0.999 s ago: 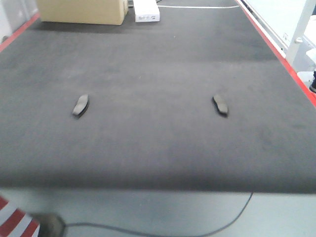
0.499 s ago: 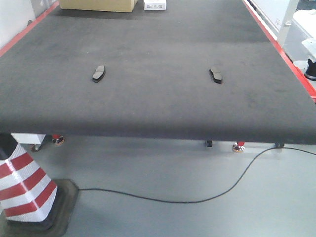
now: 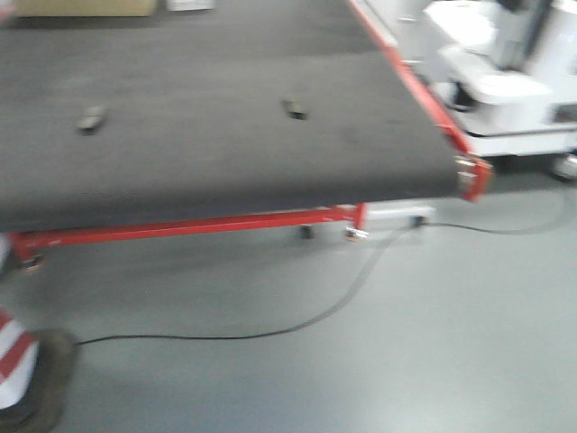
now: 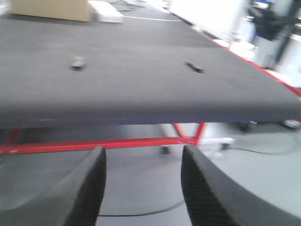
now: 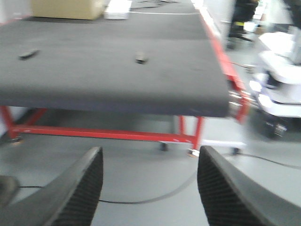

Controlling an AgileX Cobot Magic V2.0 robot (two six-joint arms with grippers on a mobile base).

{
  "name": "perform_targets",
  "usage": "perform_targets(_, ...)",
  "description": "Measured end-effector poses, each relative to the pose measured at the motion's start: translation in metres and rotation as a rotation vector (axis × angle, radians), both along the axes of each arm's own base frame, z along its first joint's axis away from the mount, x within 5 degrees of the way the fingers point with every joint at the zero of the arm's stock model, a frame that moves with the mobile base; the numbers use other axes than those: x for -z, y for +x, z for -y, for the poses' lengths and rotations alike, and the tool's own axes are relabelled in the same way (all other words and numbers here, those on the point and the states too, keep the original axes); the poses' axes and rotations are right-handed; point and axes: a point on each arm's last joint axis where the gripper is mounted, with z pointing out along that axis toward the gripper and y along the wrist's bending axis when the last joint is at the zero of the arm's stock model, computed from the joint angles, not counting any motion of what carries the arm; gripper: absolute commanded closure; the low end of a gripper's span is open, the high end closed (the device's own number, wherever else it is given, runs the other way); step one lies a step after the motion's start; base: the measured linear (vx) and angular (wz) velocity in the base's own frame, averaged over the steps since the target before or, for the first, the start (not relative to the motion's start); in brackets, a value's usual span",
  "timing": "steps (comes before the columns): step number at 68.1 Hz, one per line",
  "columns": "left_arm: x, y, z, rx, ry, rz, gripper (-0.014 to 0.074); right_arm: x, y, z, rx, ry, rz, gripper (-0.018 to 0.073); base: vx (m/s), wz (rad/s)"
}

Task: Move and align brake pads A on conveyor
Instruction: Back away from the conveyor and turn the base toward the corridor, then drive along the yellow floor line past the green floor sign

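Two small dark brake pads A lie apart on the charcoal conveyor [image 3: 216, 153]: one at the left [image 3: 90, 118] and one further right [image 3: 294, 110]. The left wrist view shows the same pads, left [image 4: 76, 63] and right [image 4: 194, 68], on the conveyor [image 4: 141, 101]; the right wrist view has them at left [image 5: 28, 54] and right [image 5: 140, 58]. My left gripper [image 4: 142, 162] is open over the floor, well short of the belt, nothing between its fingers. My right gripper [image 5: 149, 165] is likewise open and empty. Neither gripper appears in the front view.
The belt has a red frame [image 3: 189, 227] and red edge stripe [image 3: 424, 90]. A black cable [image 3: 270, 332] runs over the grey floor. A red-white striped cone [image 3: 22, 374] stands at lower left. White machinery [image 3: 505, 81] is to the right. A cardboard box [image 4: 49, 9] sits at the belt's far end.
The view has drawn back from the conveyor and swung right; the belt and both pads now look smaller and further left, with the red frame, floor and white machinery exposed. The pads have not moved on the belt.
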Motion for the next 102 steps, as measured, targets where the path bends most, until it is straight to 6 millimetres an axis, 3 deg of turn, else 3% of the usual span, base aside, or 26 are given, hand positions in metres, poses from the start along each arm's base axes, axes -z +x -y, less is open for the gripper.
perform_targets(102, 0.0, 0.0, 0.0, 0.0, 0.0, 0.0, 0.0245, -0.0001, 0.0, 0.0, 0.0, 0.0, 0.001, 0.0127, -0.11, -0.8)
